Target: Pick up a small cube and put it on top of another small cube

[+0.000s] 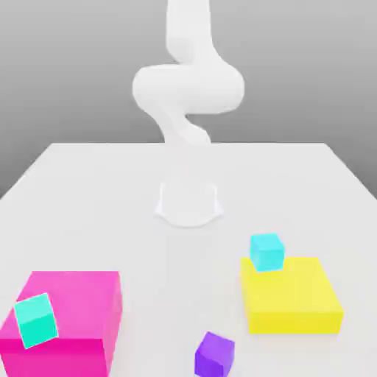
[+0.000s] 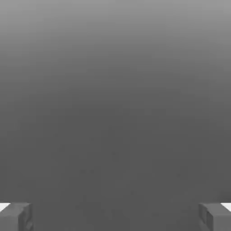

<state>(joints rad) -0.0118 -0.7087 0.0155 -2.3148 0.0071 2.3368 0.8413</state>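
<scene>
The small purple cube [image 1: 214, 355] lies on the white table [image 1: 88, 191] near the front edge, between the two big blocks. The small minty turquoise cube [image 1: 36, 319] shows slightly turned at the front left corner of the big magenta block [image 1: 77, 294]; I cannot tell whether it rests on the block or stands before it. In the hand view my gripper [image 2: 115, 216] is open, its two grey fingertips [image 2: 16, 216] far apart with nothing between them, facing plain grey background. The white arm [image 1: 188, 88] rises at the back of the table, far from the cubes.
A big flat yellow block [image 1: 291, 294] lies at the exterior view's right, with a bluer cyan small cube [image 1: 266, 251] at its far left corner. The arm's round white base [image 1: 189, 202] stands mid-table.
</scene>
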